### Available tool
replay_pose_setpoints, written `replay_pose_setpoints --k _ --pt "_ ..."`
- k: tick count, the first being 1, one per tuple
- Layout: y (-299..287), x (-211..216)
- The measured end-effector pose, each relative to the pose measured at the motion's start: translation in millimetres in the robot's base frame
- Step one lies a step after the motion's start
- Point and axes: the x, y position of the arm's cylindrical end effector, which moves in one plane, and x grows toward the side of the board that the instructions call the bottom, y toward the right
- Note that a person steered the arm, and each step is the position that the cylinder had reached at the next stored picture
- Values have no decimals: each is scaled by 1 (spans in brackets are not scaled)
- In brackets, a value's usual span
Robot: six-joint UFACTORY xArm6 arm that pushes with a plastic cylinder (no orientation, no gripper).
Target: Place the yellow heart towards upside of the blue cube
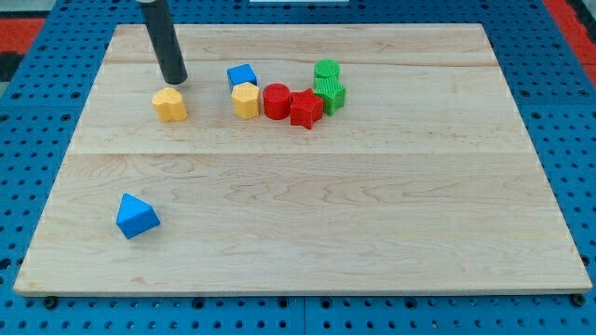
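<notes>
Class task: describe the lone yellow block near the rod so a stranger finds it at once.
Start at the wooden board's top-left area, where my tip stands. Just below it sits the yellow heart. Unlike the other yellow block, it touches no cluster.

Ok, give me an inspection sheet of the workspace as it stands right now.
Surface: wooden board, lying flat on a blue pegboard.
Job's things: yellow heart at the view's upper left; blue cube to its right, touching a yellow block just below it.
Clutter: red cylinder, red block and two green blocks bunched right of the yellow block; blue triangular block alone at the view's lower left.
Pincer: none fitted; my tip is just above the yellow heart in the view, close to it, contact unclear.
Cables: nothing seen.
Surroundings: red strip at the view's top right.
</notes>
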Motion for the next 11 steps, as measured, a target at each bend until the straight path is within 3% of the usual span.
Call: replay_pose_setpoints --k 4,5,6,8,11 --pt "4 33" --pt "47 38" --pt "48 69" --pt "-4 104" --pt "9 17"
